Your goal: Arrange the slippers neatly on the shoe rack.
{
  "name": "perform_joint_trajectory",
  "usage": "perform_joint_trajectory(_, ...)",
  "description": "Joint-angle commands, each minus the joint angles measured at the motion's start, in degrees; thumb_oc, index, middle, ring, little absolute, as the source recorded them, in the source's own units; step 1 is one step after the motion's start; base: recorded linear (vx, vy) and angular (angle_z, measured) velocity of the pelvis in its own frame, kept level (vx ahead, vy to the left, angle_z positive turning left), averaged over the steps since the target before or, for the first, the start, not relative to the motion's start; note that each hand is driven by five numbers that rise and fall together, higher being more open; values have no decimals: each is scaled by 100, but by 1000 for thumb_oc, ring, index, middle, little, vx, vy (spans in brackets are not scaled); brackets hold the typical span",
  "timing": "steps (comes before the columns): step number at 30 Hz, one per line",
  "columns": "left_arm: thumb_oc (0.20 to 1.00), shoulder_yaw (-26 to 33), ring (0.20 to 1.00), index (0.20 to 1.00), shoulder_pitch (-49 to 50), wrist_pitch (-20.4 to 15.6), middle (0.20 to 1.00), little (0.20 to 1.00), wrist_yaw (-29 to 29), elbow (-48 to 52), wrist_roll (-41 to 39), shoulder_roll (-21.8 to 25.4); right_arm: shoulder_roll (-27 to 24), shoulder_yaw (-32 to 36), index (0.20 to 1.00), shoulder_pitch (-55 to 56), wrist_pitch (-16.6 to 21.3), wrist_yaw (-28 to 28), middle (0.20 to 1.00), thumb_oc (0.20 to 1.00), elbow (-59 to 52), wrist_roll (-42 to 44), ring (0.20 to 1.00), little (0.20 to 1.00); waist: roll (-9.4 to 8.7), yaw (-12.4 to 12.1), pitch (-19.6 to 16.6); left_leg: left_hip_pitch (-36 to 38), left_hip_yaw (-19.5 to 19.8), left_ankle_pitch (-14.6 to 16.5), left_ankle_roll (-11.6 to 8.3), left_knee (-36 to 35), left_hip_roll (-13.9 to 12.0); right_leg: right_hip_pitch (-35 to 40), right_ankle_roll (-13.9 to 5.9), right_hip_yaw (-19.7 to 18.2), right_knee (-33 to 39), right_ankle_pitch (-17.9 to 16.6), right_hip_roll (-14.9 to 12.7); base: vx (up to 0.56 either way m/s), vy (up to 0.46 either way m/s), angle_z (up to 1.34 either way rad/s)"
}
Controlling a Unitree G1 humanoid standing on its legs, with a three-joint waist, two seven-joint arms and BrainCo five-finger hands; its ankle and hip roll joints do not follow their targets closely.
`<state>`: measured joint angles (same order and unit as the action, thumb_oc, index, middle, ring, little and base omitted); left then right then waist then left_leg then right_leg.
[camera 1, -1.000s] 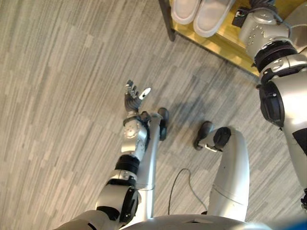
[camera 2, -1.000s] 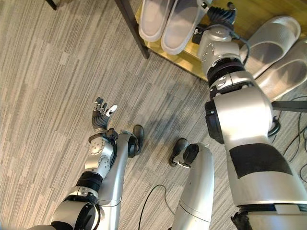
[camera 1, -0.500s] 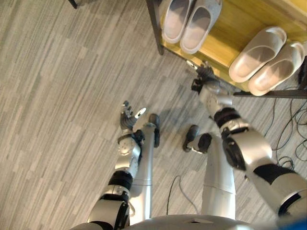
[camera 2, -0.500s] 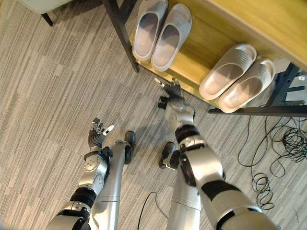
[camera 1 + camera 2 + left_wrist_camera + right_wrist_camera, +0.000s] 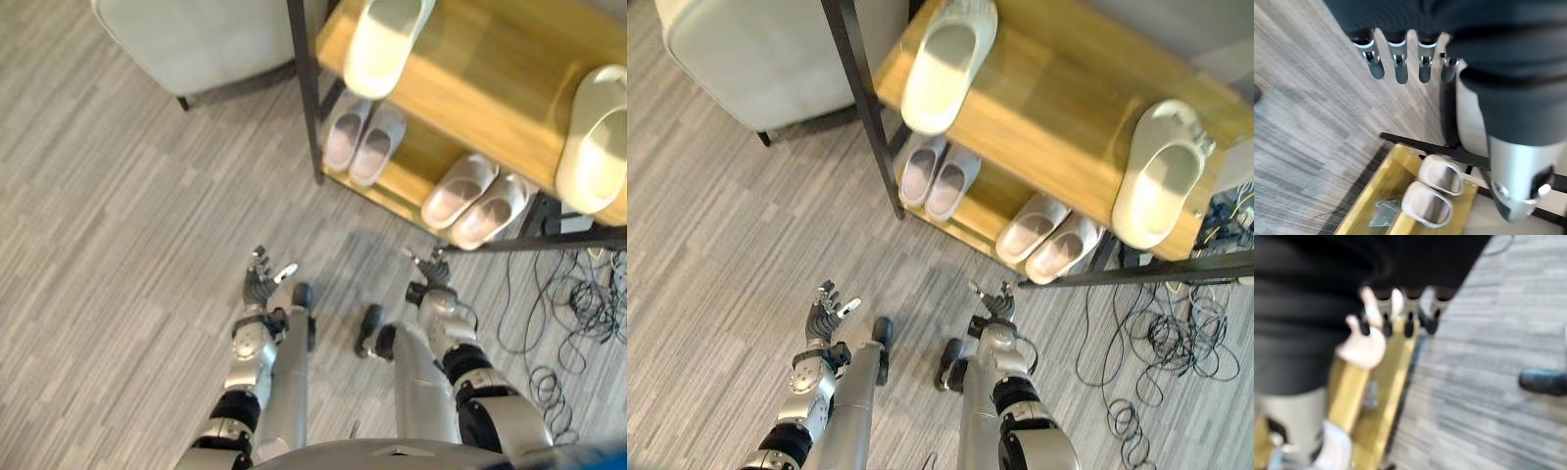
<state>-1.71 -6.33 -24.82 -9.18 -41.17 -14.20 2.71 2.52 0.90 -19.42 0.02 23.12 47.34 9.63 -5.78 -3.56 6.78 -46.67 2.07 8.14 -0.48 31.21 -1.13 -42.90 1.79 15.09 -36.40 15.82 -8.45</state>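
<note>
Nearest, over bare floor [image 5: 118,294]: left hand [image 5: 261,286] and right hand [image 5: 431,269], fingers released, empty. Beyond, on the shoe rack [image 5: 1058,147]: two slipper pairs [image 5: 939,176] [image 5: 1048,235] below, single slippers [image 5: 945,73] [image 5: 1158,181] above. Best to bring the singles together, toes aligned.

Silver-grey arms w/ black joint bands; left hand [image 5: 261,285] & right hand [image 5: 431,270]: dark-tipped silver fingers, dark ribbed covers.

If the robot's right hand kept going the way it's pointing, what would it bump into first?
Probably the right hand would meet the rack's low shelf edge, near the beige slippers. Only floor lies between, though depth is hard to judge.
</note>
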Motion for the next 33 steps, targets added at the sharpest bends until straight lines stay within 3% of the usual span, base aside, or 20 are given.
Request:
perform_joint_trajectory(1,1000,-347,1000,1000,209,-397,1000,1000,43,-175,309,-106,-77,-280,1000,405,380,48,1000,1000,27,-429,1000,1000,250,-35,-486,957,178,-730,26,-1669,-32,827,-211,-455,638,-226,420,133,15,-5)
perform_joint_trajectory(6,1000,-1208,1000,1000,343,-503,1000,1000,172,-435,956,-126,-59,-716,1000,1117,575,-6,1000,1000,258,-966,1000,1000,352,76,-708,2093,0,-929,42,-2450,-144,1786,-255,-656,1392,-443,573,160,7,-6)
perform_joint_trajectory(10,1000,-1984,1000,1000,363,-69,1000,1000,595,-530,1414,-348,-172,-866,1000,1414,615,-178,1000,1000,829,-1233,1000,1000,505,181,-907,2942,-184,-975,49,-2981,-221,2461,-271,-865,1835,-518,618,193,4,-20)
perform_joint_trajectory(11,1000,-2183,1000,1000,276,319,1000,1000,820,-461,1521,-590,-263,-939,1000,1560,620,-228,1000,1000,1107,-1377,1000,1000,565,234,-1027,3264,-240,-979,46,-3183,-221,2731,-277,-951,2006,-549,624,164,-15,-29)
perform_joint_trajectory(17,1000,-2772,1000,1000,7,635,1000,1000,1271,-387,1686,-1023,-436,-918,1000,1843,724,-168,1000,1000,1695,-1606,1000,1000,710,417,-1188,3943,-405,-956,51,-3503,-170,3305,-282,-1141,2320,-578,633,93,-48,-17)
perform_joint_trajectory(21,1000,-2840,1000,1000,-119,847,1000,1000,984,-421,2026,-1122,-540,-848,1000,1993,752,-170,1000,1000,1844,-1629,1000,1000,793,524,-1231,4165,-494,-949,33,-3604,-154,3543,-273,-1218,2567,-673,623,27,-54,-19)
perform_joint_trajectory(23,1000,-2726,1000,1000,-144,1147,1000,1000,784,-142,2106,-1155,-622,-691,1000,2108,773,-172,1000,1000,1873,-1555,1000,1000,874,592,-1249,4200,-531,-973,0,-3621,-146,3638,-261,-1252,2715,-733,626,-22,-75,-5)
perform_joint_trajectory(27,1000,-2654,1000,1000,-360,1282,1000,1000,467,275,2364,-1021,-692,-629,1000,2107,769,-175,1000,1000,1834,-1583,1000,1000,973,653,-1227,4164,-571,-1030,-29,-3621,-135,3652,-268,-1302,2795,-772,633,-40,-50,-1)
perform_joint_trajectory(29,1000,-2606,1000,1000,-932,1414,1000,1000,128,309,2869,-840,-739,-653,1000,2140,744,-223,1000,1000,1790,-1651,1000,1000,1068,748,-1196,4146,-624,-1042,-36,-3621,-116,3645,-251,-1384,2855,-807,651,-32,-41,-3)
perform_joint_trajectory(33,1000,-2451,1000,1000,-1536,1615,1000,1000,77,423,3094,-684,-798,-696,1000,2201,711,-279,1000,1000,1774,-1761,1000,1000,1149,851,-1157,4140,-713,-1025,-27,-3621,-104,3583,-246,-1522,2912,-874,659,-22,-11,-18)
